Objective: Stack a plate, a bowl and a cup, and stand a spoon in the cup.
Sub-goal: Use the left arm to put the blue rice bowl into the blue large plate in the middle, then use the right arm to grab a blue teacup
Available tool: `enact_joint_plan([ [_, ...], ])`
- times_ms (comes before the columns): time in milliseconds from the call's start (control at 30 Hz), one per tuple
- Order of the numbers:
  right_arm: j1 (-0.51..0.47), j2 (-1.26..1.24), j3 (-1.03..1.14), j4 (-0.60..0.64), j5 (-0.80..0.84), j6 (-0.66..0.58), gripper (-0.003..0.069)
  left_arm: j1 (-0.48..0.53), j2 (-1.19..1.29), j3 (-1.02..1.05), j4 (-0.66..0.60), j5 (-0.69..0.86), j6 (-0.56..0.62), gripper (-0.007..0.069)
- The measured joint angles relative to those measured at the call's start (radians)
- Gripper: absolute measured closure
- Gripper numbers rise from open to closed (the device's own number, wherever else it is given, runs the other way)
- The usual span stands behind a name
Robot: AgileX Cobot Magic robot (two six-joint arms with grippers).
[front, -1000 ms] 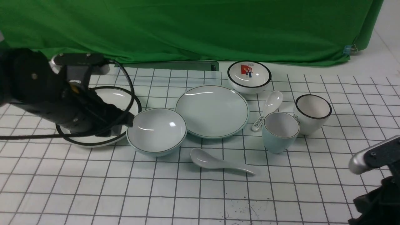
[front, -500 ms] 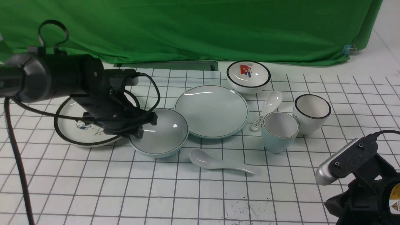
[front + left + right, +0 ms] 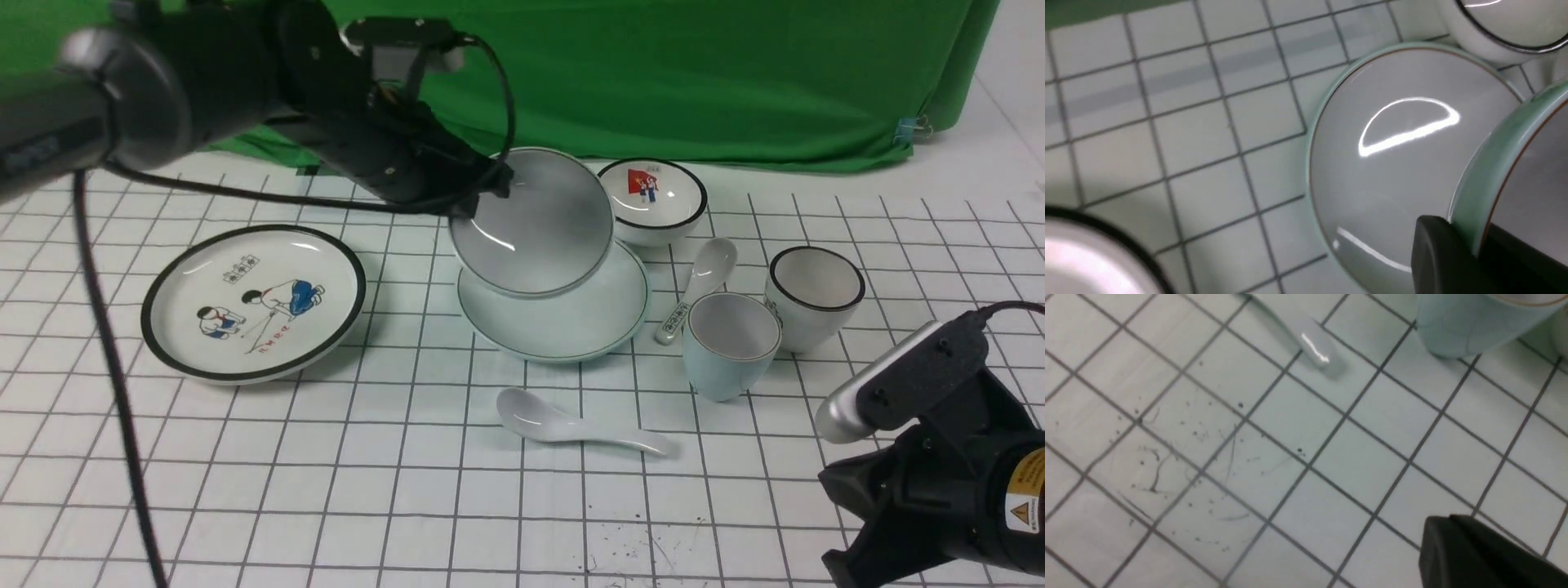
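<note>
At your far left the cartoon plate [image 3: 253, 302] lies flat, no part of the stack; the left gripper [image 3: 488, 186] is clenched on the left rim of the bowl [image 3: 531, 224], a finger each side of the wall, which is why the bowl hangs tilted, its mouth turned toward you, in the air over the plate [image 3: 571, 327]; it is above its seat, so I judge you need only level and lower it; the spoon [image 3: 571, 426] lies in front of the plate and the cup [image 3: 729, 347] stands upright to its right, both for later steps; the right gripper [image 3: 890, 514] waits low at the right, jaws closed on nothing.
</note>
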Motion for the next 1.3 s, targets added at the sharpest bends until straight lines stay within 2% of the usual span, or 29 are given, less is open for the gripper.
enact_joint_plan([
  [100, 0.000, 0.000, 0.000, 0.000, 0.005, 0.081, 0.0617, -0.010, 0.112, -0.065, 0.009, 0.001, -0.005, 0.0639],
  [200, 0.000, 0.000, -0.009, 0.000, 0.047, 0.118, 0.0557, -0.010, 0.183, -0.094, 0.020, -0.005, -0.005, 0.0639],
  [233, 0.000, 0.002, -0.026, 0.000, 0.082, 0.151, 0.0511, -0.010, 0.200, -0.099, 0.022, -0.010, -0.006, 0.0639],
  [267, 0.000, 0.002, -0.029, 0.000, 0.087, 0.151, 0.0503, -0.010, 0.202, -0.099, 0.022, -0.012, -0.006, 0.0639],
  [333, 0.000, 0.021, -0.095, 0.000, 0.158, 0.198, 0.0399, -0.010, 0.213, -0.107, 0.004, -0.024, -0.009, 0.0636],
  [467, 0.000, 0.103, -0.234, 0.000, 0.227, 0.229, 0.0324, -0.010, 0.224, -0.109, -0.011, -0.035, -0.009, 0.0603],
  [533, -0.011, 0.176, -0.331, 0.001, 0.257, 0.239, 0.0310, -0.010, 0.225, -0.109, -0.011, -0.035, -0.009, 0.0539],
  [633, -0.051, 0.290, -0.479, 0.002, 0.305, 0.255, 0.0287, -0.010, 0.213, -0.109, -0.011, -0.028, -0.009, 0.0385],
  [667, -0.059, 0.306, -0.488, 0.002, 0.308, 0.255, 0.0284, -0.010, 0.211, -0.109, -0.011, -0.024, -0.009, 0.0373],
  [700, -0.076, 0.344, -0.530, 0.002, 0.320, 0.256, 0.0275, -0.010, 0.193, -0.109, -0.008, -0.013, -0.009, 0.0314],
  [733, -0.099, 0.392, -0.585, 0.002, 0.345, 0.258, 0.0251, -0.010, 0.160, -0.109, 0.005, 0.006, -0.009, 0.0225],
  [767, -0.112, 0.424, -0.607, 0.001, 0.355, 0.258, 0.0241, -0.010, 0.131, -0.109, 0.014, 0.015, -0.009, 0.0177],
  [800, -0.112, 0.424, -0.612, 0.001, 0.357, 0.258, 0.0238, -0.010, 0.125, -0.109, 0.016, 0.015, -0.009, 0.0168],
  [867, -0.128, 0.499, -0.655, -0.001, 0.360, 0.258, 0.0216, -0.010, 0.037, -0.109, 0.027, 0.029, -0.009, 0.0097],
  [1000, -0.129, 0.585, -0.669, 0.000, 0.320, 0.272, 0.0222, -0.015, -0.076, -0.092, 0.031, 0.040, -0.001, 0.0081],
  [1100, -0.129, 0.624, -0.669, 0.000, 0.288, 0.284, 0.0251, -0.020, -0.139, -0.041, 0.033, 0.032, 0.002, 0.0112],
  [1200, -0.131, 0.678, -0.669, -0.001, 0.240, 0.281, 0.0364, -0.021, -0.216, 0.088, 0.034, -0.014, 0.003, 0.0175],
  [1233, -0.131, 0.678, -0.669, -0.001, 0.238, 0.280, 0.0374, -0.021, -0.220, 0.096, 0.034, -0.017, 0.003, 0.0179],
  [1267, -0.133, 0.686, -0.669, -0.002, 0.230, 0.258, 0.0471, -0.021, -0.255, 0.159, 0.035, -0.037, 0.003, 0.0216],
  [1300, -0.133, 0.687, -0.671, -0.002, 0.230, 0.247, 0.0507, -0.021, -0.274, 0.197, 0.037, -0.042, 0.003, 0.0232],
])
